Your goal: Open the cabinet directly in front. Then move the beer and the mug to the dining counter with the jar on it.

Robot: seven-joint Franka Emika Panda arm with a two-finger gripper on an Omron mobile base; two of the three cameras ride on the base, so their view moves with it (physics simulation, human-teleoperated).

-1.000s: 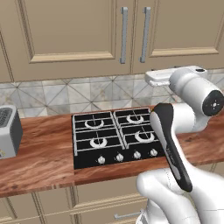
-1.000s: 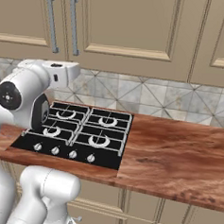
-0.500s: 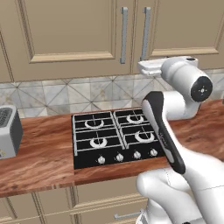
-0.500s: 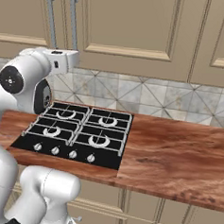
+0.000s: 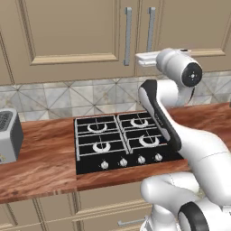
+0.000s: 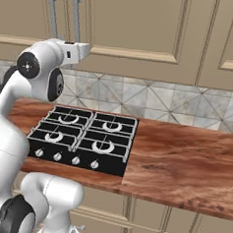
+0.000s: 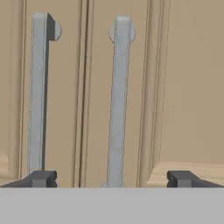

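Note:
The cabinet point(image 5: 72, 36) is a beige wall unit whose two raised-panel doors are both shut. Its two silver bar handles point(image 5: 128, 36) hang side by side at the doors' meeting edge, also seen in the right base view as handles point(image 6: 76, 17). My gripper point(image 5: 139, 58) is raised to the handles' lower ends, just in front of the doors. In the hand view the gripper point(image 7: 113, 179) is open, and the right handle point(image 7: 119, 105) lies between the fingertips point(image 7: 41, 178) without touching them. The beer, the mug, the jar and the dining counter are out of view.
Below the cabinet runs a tiled backsplash point(image 5: 54, 97) and a wood worktop point(image 6: 184, 157) carrying a black hob point(image 5: 122, 140). A grey toaster point(image 5: 9, 135) stands at the worktop's left end. Beige drawer fronts point(image 5: 103, 203) sit under the worktop.
The hand has risen from backsplash height up to the bottom of the cabinet doors and shifted left toward the handles. The jaws stayed open.

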